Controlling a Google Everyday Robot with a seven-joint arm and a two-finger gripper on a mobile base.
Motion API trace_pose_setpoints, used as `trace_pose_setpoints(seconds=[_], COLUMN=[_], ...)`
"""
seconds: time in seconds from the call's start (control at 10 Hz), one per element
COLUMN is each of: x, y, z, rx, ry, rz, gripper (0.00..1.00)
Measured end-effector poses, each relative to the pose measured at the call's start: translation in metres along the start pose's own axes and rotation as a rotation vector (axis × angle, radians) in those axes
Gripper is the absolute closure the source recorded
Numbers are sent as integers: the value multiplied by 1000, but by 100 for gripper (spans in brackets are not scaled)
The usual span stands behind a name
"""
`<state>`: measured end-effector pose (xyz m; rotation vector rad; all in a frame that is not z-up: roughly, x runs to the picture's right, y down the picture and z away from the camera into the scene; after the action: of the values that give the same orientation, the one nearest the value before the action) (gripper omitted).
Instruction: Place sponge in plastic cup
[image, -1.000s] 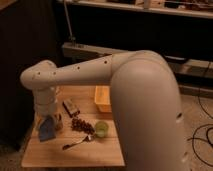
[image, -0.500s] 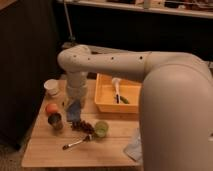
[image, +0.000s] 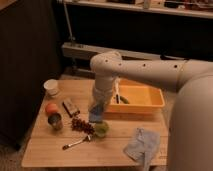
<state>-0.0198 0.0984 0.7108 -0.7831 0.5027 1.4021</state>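
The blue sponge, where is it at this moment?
In the camera view the blue sponge hangs at the tool near the table's middle, just above the green plastic cup and left of the yellow tray.

- 1 hand (image: 97, 111), low over surface (image: 50, 152), w/ 1 blue sponge (image: 96, 115)
- 1 green plastic cup (image: 101, 129)
- 1 white cup (image: 51, 87)
- 1 yellow tray (image: 150, 101)
- 1 can (image: 55, 120)
- 1 orange fruit (image: 50, 108)
- 1 grape bunch (image: 81, 125)
- 1 spoon (image: 76, 143)
- 1 snack bar (image: 70, 106)
- 1 cloth (image: 141, 146)
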Motion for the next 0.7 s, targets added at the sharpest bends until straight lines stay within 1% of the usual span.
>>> trace_pose_setpoints(seconds=[0.1,0.2,0.3,0.4,0.5,0.7], x=[7,13,14,13,11,9], y=[-3,1,5,3,-10,-22], z=[7,19,28,33,39,42], rx=[13,26,24,14,4,-14], ry=[7,15,19,18,17,14], rz=[-2,-7,-7,1,32,57], gripper=[100,100,100,100,100,100])
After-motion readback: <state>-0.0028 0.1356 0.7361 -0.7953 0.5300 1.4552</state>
